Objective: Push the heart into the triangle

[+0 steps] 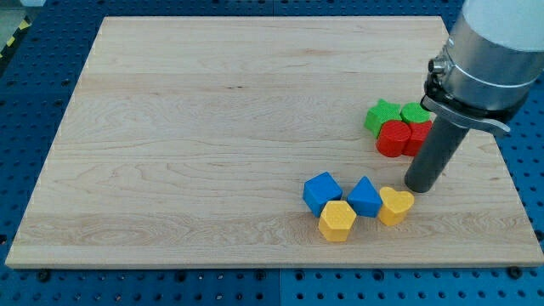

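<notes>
A yellow heart (395, 205) lies near the board's lower right, touching the right side of a blue triangle (365, 197). My tip (420, 187) rests on the board just to the upper right of the heart, close to it. I cannot tell if it touches the heart. The dark rod rises from the tip toward the view's top right.
A blue cube (322, 192) and a yellow hexagon (337, 220) sit left of the triangle. A green star (382, 115), a green round block (415, 113), a red cylinder (393, 138) and another red block (418, 138) cluster behind the rod. The board's right edge (501, 161) is near.
</notes>
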